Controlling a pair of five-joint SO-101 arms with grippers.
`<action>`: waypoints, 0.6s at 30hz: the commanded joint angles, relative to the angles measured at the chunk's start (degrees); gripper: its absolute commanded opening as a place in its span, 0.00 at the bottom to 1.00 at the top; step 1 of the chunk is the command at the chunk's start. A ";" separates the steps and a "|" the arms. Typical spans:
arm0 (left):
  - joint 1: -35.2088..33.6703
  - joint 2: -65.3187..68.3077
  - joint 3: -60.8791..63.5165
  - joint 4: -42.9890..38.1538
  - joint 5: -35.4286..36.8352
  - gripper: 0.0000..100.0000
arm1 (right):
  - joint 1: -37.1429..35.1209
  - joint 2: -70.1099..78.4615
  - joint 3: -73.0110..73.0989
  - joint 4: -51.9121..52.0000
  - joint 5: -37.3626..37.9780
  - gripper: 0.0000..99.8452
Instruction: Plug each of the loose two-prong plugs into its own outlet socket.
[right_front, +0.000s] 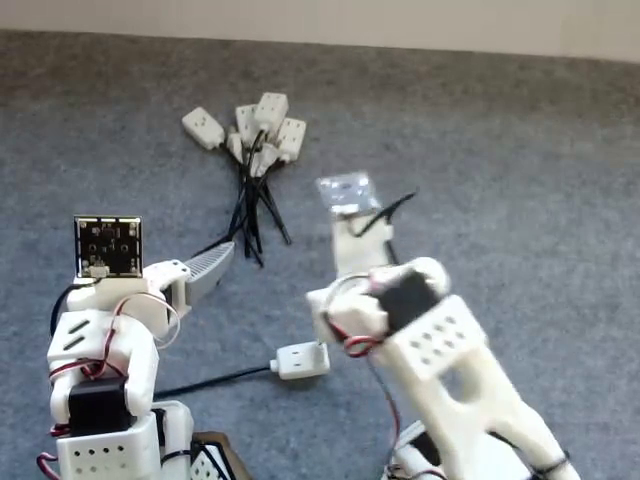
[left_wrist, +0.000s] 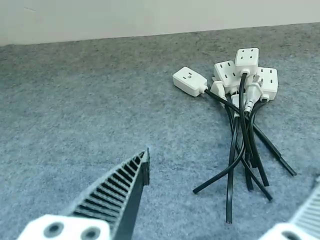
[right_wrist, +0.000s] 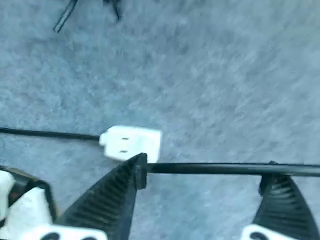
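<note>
The black ribbed right pincer (right_wrist: 207, 171) stands wide, and a thick black cord (right_wrist: 220, 169) runs straight across the gap from one fingertip to the other. It is no longer gripped, and its plug end is hidden. Just beyond the tips lies a lone white plastic outlet block (right_wrist: 131, 143), flat on the grey carpeted bench (right_front: 520, 150), near and between the two arms, its own thin lead trailing off left. The step in hand looks like letting go of that cord and moving away. To seat a plug well, the prongs probably want squaring to the block's two slots (right_wrist: 122, 145) before any push, then a straight press along them. The block is loose on the nap and would likely skid under a slanted shove, so a firm hold close behind the plug seems wiser than one on limp cord. The grey ribbed left pincer (left_wrist: 230, 169) is wide too, holding nothing, near and left, facing the far bundle of white outlet blocks and short black cords (left_wrist: 240, 95). Its wrist view lays that bundle out plainly: four blocks fanned at the far end, small white plugs among them, free cord ends splayed toward the near side. Whether those plugs are seated I cannot tell. The high view instead gives the spacing, with the bundle far and left of centre, well apart from the lone block, while the right wrist view adds which way the slots run.
</note>
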 joint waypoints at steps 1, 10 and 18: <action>0.92 -0.04 -0.57 0.00 0.09 0.46 | 12.09 -8.75 -3.12 -2.86 16.70 0.33; 0.92 1.98 -15.87 14.51 -8.44 0.46 | 33.89 -22.37 17.36 -15.78 20.13 0.33; 1.01 28.26 -38.11 36.22 -22.24 0.46 | 34.24 -26.86 42.77 -31.87 20.31 0.33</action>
